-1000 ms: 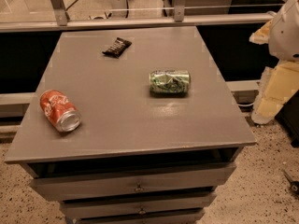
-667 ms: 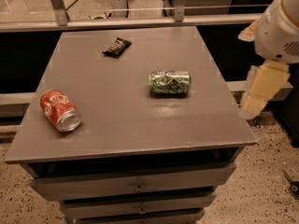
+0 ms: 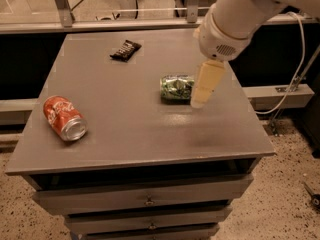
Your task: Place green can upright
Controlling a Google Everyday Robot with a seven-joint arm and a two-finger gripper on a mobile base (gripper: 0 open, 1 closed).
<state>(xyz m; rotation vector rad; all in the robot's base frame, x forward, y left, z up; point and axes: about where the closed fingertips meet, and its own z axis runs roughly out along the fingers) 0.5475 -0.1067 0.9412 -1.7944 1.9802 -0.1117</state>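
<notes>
Unmoved since the earlier frames, the green can lies on its side right of centre on the table. The arm has swung in from the right edge of the view. The gripper now hangs over the table top at the can's right end, overlapping that end in this view. Whether it touches the can, and whether it is open or closed, cannot be told.

Probable faults from here:
- Rolling. The can rests on its curved side. A glancing contact from the gripper would likely send it rolling across the flat top, towards the far or the near edge.
- Poor grasp. A grip taken at one end could let the can pivot or slip while it is being turned upright.
- Tipping. If the can is released while tilted, it would probably fall over again.

The can's axis runs left to right. Its label is a mottled green with paler markings, and a silvery rim shows at the left end.

A red can lies on its side near the left edge, well apart. A dark snack wrapper lies at the far side. Drawers sit below the top.
</notes>
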